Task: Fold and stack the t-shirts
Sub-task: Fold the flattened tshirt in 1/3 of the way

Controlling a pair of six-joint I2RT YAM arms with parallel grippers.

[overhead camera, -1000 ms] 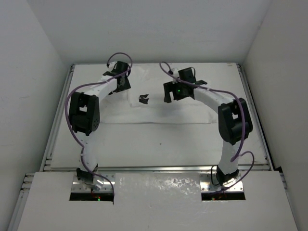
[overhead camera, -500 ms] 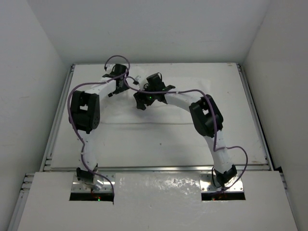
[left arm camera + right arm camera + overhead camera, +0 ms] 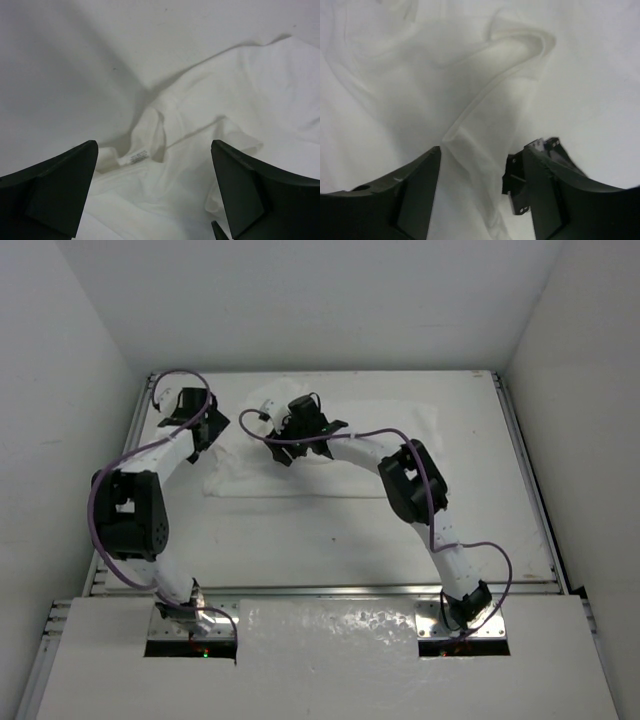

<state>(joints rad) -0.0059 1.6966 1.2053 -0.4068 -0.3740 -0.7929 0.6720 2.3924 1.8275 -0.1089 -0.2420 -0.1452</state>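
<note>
White cotton, thin and wrinkled, lies on the far half of the table point(image 3: 330, 540): this is the t-shirt point(image 3: 260, 478), spread out but rumpled, nearly the same white as the surface under it.

The left gripper point(image 3: 153, 147) hangs at the far left, over the shirt's left edge. Its jaws stand wide apart and nothing is between them. Below it the wrist view shows the collar point(image 3: 155, 130) curled up, with a small label point(image 3: 134, 158) beside it and bare table beyond.

The right arm point(image 3: 400, 465) bends across towards the middle, and the right gripper point(image 3: 481, 152) sits low over the shirt, just right of the left one. Its jaws are apart, and a raised fold point(image 3: 485, 95) of cloth runs down between them. I cannot tell whether the fingers point(image 3: 420, 190) pinch that fold or only straddle it.
</note>
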